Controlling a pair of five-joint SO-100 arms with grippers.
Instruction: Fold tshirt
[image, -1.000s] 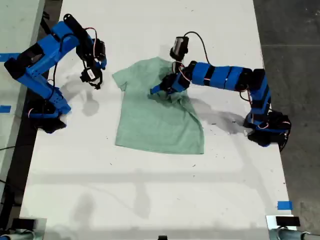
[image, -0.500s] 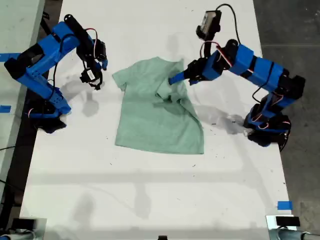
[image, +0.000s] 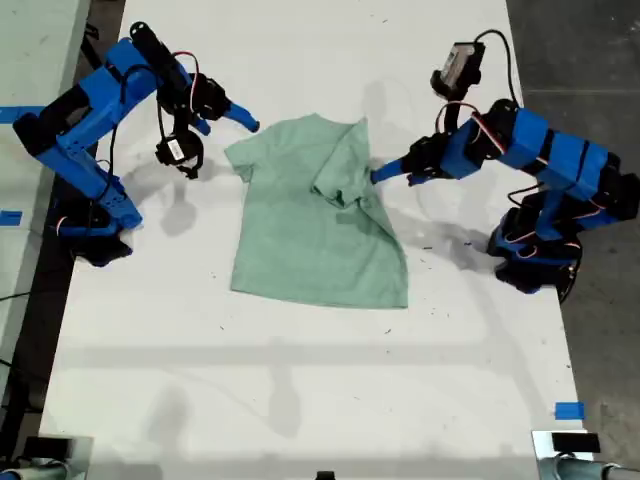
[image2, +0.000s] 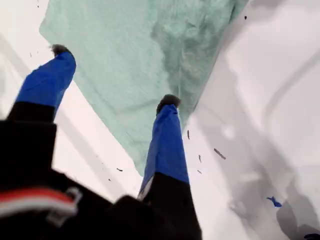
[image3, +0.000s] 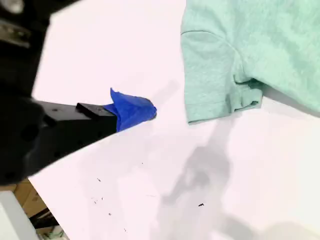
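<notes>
You have a white table (image: 300, 380) running through the middle of the exterior view, marked with small dark specks (image: 388, 331) near its centre. A piece of blue tape (image: 569, 410) sits close to the table's near corner at the exterior view's right, and more blue tape (image: 9, 217) lies on the pale surface at that view's left edge. Beyond the table at the exterior view's right you see grey concrete floor (image: 590, 60).

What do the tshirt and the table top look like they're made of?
The tshirt looks like soft knit cloth, matte and faintly heathered; it creases and folds over itself near the collar, with a stitched sleeve hem. The table looks like a smooth, hard white board with a slight sheen, probably laminate or painted; soft shadows and small dark specks show on it.
</notes>
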